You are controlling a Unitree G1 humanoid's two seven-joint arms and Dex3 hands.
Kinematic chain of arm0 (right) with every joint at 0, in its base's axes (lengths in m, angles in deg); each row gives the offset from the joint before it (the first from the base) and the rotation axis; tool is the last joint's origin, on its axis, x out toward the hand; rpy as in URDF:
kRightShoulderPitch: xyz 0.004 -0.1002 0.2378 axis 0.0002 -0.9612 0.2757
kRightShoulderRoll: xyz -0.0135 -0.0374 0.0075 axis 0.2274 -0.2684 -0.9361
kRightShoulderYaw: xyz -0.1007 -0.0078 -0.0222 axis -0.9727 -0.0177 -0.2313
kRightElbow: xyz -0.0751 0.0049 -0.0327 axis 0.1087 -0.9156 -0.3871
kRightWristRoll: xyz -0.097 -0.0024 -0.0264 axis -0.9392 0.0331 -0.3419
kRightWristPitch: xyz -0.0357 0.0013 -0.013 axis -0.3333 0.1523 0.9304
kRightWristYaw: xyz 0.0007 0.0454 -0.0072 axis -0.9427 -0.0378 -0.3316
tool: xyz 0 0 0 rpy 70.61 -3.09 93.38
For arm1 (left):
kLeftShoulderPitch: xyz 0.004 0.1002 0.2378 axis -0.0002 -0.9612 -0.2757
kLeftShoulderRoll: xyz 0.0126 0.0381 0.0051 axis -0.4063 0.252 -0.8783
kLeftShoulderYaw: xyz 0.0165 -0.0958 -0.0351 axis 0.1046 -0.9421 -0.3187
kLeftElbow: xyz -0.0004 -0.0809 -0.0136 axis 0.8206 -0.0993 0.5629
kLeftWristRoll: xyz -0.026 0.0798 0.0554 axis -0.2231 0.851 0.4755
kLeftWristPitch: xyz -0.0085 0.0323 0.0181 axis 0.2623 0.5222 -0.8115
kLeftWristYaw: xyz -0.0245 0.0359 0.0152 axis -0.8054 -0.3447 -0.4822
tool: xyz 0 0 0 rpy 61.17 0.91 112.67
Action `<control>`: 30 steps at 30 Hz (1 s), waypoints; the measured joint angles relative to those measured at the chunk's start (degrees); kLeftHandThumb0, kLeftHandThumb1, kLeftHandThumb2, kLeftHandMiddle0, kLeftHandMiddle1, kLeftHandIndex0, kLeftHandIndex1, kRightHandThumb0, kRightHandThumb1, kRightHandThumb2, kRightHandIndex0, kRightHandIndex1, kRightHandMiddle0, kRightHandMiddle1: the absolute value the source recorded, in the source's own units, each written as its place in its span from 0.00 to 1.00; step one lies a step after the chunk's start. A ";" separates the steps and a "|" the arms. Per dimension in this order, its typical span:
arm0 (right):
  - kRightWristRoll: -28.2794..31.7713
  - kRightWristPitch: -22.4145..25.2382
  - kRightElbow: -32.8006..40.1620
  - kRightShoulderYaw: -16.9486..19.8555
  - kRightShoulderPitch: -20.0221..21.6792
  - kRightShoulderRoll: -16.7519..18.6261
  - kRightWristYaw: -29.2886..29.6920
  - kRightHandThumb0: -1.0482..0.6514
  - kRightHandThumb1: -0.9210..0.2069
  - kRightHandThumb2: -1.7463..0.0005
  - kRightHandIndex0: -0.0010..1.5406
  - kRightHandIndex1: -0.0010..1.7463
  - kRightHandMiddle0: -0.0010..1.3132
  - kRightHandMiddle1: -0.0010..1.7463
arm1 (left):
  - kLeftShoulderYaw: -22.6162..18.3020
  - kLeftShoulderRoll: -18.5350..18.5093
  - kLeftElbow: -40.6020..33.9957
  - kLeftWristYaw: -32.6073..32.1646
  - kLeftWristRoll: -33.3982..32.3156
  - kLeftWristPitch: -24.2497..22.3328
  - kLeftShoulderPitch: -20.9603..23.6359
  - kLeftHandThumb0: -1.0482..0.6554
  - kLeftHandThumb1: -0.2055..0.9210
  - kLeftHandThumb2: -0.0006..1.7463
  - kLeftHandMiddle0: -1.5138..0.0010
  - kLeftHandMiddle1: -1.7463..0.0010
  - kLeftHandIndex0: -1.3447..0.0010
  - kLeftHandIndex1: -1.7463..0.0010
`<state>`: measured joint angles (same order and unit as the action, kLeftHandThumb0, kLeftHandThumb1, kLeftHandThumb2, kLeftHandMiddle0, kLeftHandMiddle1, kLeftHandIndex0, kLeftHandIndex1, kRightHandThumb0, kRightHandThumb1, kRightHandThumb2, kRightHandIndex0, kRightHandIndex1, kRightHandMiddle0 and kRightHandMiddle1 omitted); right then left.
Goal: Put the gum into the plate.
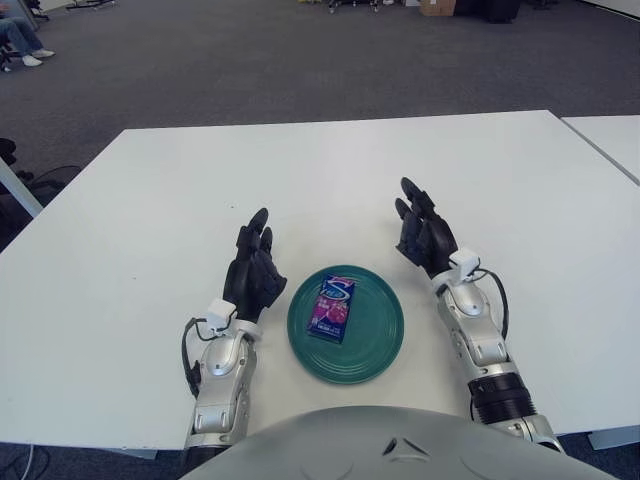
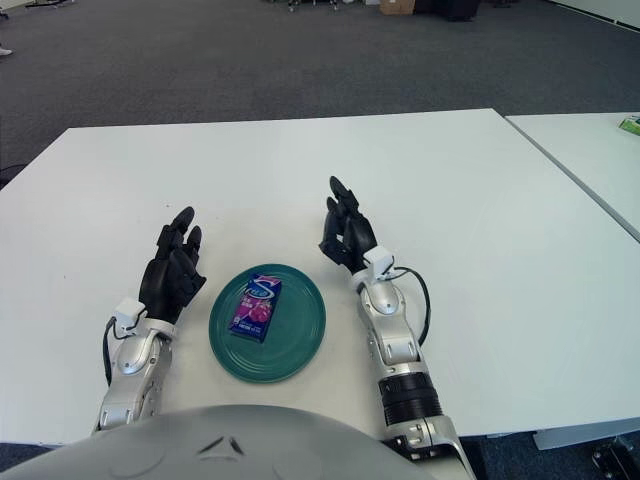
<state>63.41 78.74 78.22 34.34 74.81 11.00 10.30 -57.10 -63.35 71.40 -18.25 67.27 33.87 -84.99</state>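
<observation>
A purple and pink gum pack [image 1: 332, 308] lies flat inside the green plate [image 1: 375, 345] near the table's front edge. My left hand [image 1: 253, 268] shows just left of the plate, fingers extended and holding nothing. My right hand [image 1: 422, 232] shows just right of and behind the plate, fingers relaxed and holding nothing. Neither hand touches the gum pack or the plate.
The white table [image 1: 320, 180] spreads wide behind the plate. A second white table [image 2: 590, 150] stands to the right across a narrow gap, with a small green item [image 2: 630, 124] on its far edge. Grey carpet lies beyond.
</observation>
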 measured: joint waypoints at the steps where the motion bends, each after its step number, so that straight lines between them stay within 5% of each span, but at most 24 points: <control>1: -0.05 0.58 0.01 0.31 -0.29 0.01 0.20 0.13 0.00 0.44 0.08 0.00 0.00 0.13 | -0.07 -0.06 0.00 0.01 -0.13 0.00 -0.04 0.00 1.00 0.61 0.92 1.00 1.00 0.83; 18: -4.38 15.98 6.80 0.86 -0.86 -0.63 2.01 0.15 0.00 0.44 0.06 0.00 0.00 0.08 | -0.19 -0.72 -0.30 0.02 -0.20 -0.14 -0.75 0.00 1.00 0.63 1.00 1.00 1.00 0.93; 25: -5.22 16.55 7.95 0.67 -1.90 -0.58 1.91 0.19 0.00 0.44 0.07 0.00 0.00 0.11 | -0.31 -1.22 -0.23 0.40 -0.86 -0.30 -0.79 0.00 1.00 0.63 0.99 1.00 1.00 0.92; 30: -6.28 12.62 5.52 0.36 -2.39 -0.58 1.81 0.21 0.00 0.44 0.08 0.01 0.00 0.14 | -0.45 -1.48 -0.66 0.49 -2.09 -2.54 -1.25 0.01 1.00 0.62 0.98 0.99 1.00 0.92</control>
<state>57.13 91.36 83.74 34.70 72.42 10.42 12.11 -57.55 -64.82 70.74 -17.77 65.18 31.33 -86.24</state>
